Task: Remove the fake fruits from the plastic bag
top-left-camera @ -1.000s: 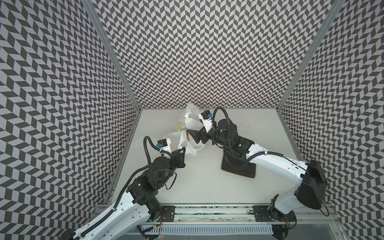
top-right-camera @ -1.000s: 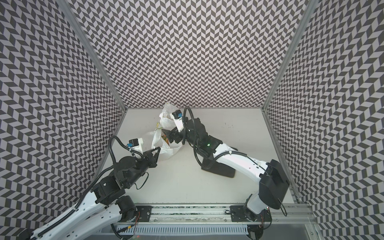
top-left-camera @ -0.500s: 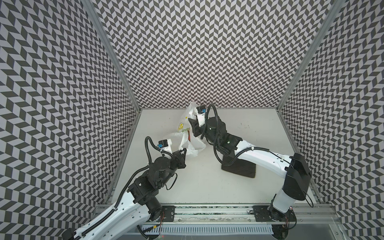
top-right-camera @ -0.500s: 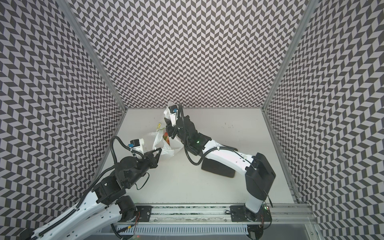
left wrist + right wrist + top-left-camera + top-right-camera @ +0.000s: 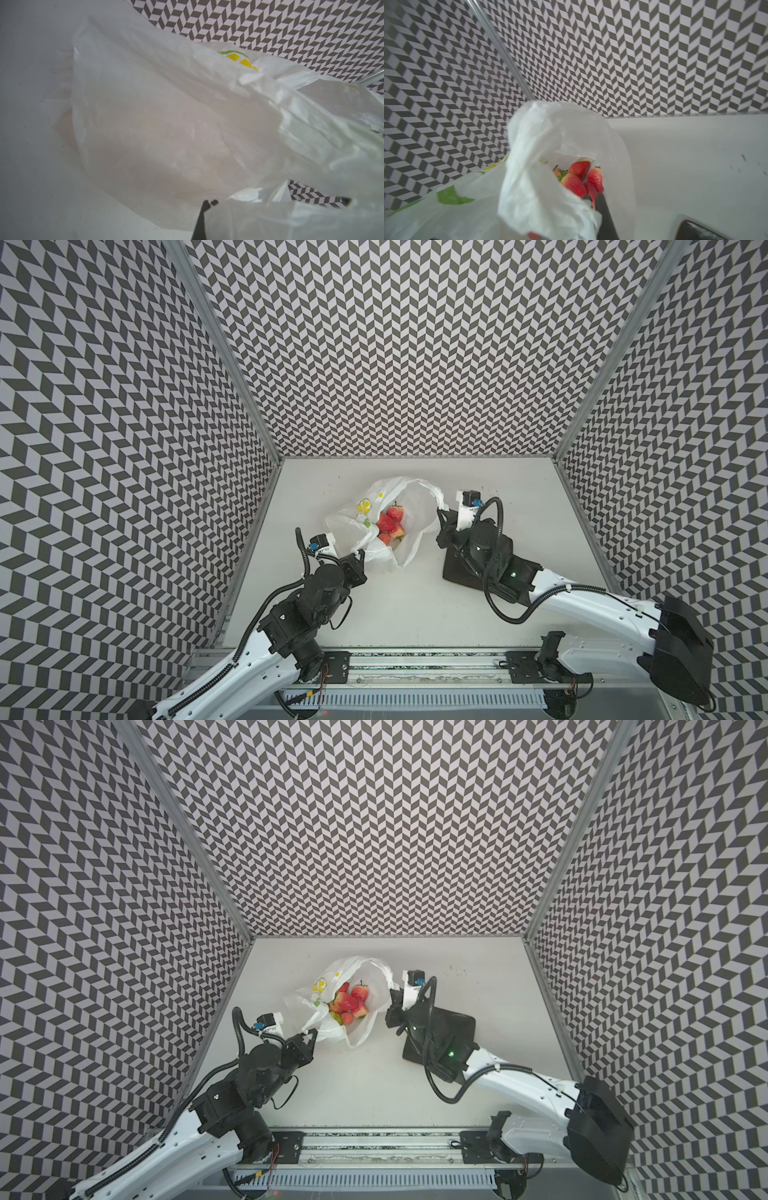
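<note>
Between the left gripper (image 5: pixel 358 563) and the right gripper (image 5: pixel 441 517), each clamped tight on an edge of the plastic bag (image 5: pixel 415 502), the bag's mouth stands open with red fake strawberries (image 5: pixel 388 521) lying inside, a dark plate (image 5: pixel 453 580) under the right arm.

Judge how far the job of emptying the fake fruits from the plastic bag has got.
Done: the crinkly translucent white plastic bag lies with its mouth spread open, and glossy red fake fruits show inside. In hand: the left gripper and right gripper each pinch an opposite edge of the bag. Left: every fruit; none is out on the white table yet.
</note>
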Controlling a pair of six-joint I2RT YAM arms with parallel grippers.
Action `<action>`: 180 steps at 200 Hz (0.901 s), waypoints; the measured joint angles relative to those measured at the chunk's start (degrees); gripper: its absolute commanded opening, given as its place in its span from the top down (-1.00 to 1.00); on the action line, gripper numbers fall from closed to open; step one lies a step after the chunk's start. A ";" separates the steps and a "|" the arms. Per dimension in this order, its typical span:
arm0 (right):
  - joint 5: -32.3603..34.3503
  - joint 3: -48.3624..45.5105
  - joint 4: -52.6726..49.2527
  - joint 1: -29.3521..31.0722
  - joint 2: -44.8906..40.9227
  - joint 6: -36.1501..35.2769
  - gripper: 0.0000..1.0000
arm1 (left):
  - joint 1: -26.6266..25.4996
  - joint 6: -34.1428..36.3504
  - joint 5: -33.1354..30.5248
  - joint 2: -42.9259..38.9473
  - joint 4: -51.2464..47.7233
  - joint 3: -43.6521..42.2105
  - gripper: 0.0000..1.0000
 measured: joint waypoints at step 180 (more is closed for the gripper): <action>-16.96 15.54 2.36 -17.11 32.06 3.02 0.69 | 0.00 -2.29 11.23 7.37 -4.09 -2.25 1.00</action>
